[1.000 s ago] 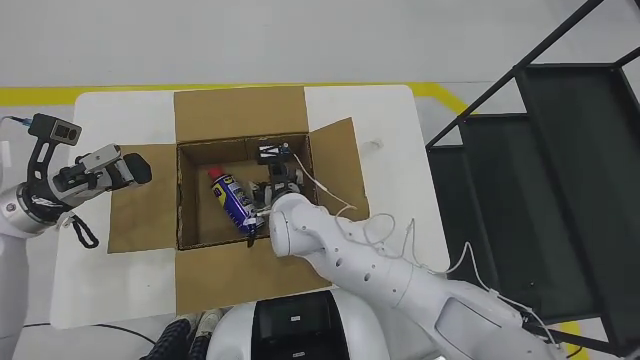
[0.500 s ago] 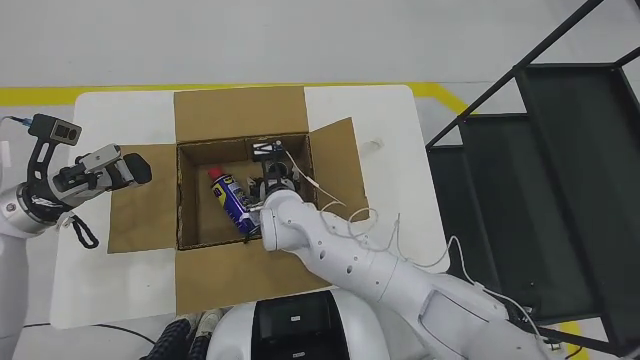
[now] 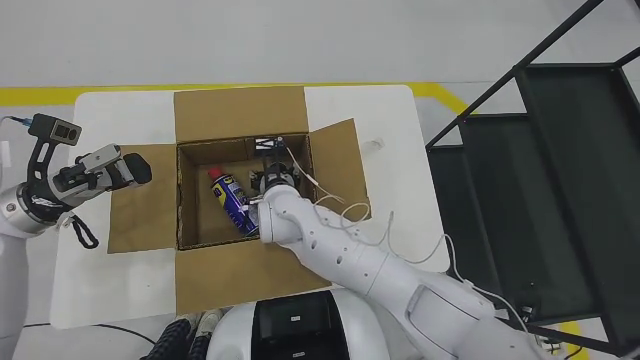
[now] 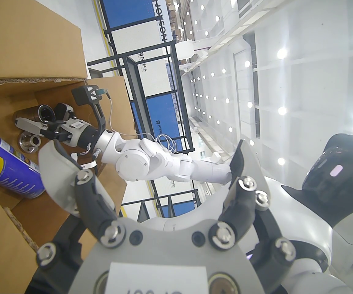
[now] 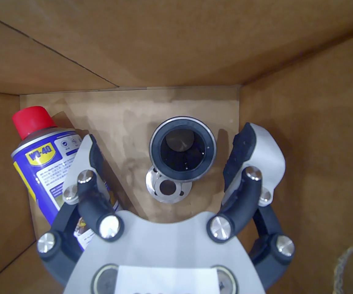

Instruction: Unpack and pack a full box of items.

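Right pincer (image 5: 168, 142) nudged toward far wall of box (image 3: 240, 115); its forearm swung leftward above cylinder (image 5: 183, 149).

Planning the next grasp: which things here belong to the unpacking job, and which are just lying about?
Job:
box
spray can
black cylinder
flange
right gripper, open inside the box
left gripper, open beside the box

Lying about:
table
steps
yellow line
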`<action>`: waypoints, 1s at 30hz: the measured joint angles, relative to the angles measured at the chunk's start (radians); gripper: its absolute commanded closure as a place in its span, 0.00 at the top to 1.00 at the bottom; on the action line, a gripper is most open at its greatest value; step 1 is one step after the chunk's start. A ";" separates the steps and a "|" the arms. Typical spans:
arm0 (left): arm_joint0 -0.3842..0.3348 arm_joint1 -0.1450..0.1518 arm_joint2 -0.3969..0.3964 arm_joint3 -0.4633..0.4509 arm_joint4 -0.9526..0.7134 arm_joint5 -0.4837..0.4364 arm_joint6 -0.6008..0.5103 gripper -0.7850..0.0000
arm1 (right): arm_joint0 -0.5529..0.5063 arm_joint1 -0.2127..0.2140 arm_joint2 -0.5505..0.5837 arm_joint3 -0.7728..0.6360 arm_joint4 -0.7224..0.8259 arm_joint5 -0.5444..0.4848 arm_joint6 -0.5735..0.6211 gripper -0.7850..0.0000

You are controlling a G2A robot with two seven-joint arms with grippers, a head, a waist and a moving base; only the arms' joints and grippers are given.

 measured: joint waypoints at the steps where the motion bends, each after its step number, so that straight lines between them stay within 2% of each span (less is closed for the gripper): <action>1: 0.000 0.000 0.000 0.000 0.000 0.000 0.000 1.00 | 0.001 -0.003 0.002 0.007 0.001 0.000 -0.005 1.00; 2: 0.000 0.000 0.000 0.000 0.000 0.000 0.000 1.00 | 0.002 -0.007 0.004 0.016 0.001 0.000 -0.011 0.87; 3: 0.000 0.000 0.000 0.000 0.000 0.000 0.000 1.00 | 0.003 -0.011 0.006 0.022 0.000 0.000 -0.015 0.60; 5: 0.000 0.000 0.000 0.000 0.000 0.000 0.000 1.00 | 0.004 -0.016 0.009 0.031 0.000 0.000 -0.021 0.16; 6: 0.000 0.000 0.000 0.000 0.000 0.000 0.000 1.00 | 0.004 -0.020 0.011 0.037 -0.001 -0.001 -0.026 0.00; 19: 0.000 0.000 0.000 0.000 0.000 0.000 0.000 1.00 | -0.032 -0.041 0.033 0.031 -0.048 0.014 -0.064 0.00; 25: 0.000 0.000 0.000 0.000 0.000 0.000 0.000 1.00 | -0.097 -0.030 0.036 -0.086 -0.121 0.035 -0.062 0.00; 30: 0.000 0.000 0.000 0.000 0.000 0.000 0.000 1.00 | -0.167 0.000 0.055 -0.232 -0.222 0.010 -0.012 0.00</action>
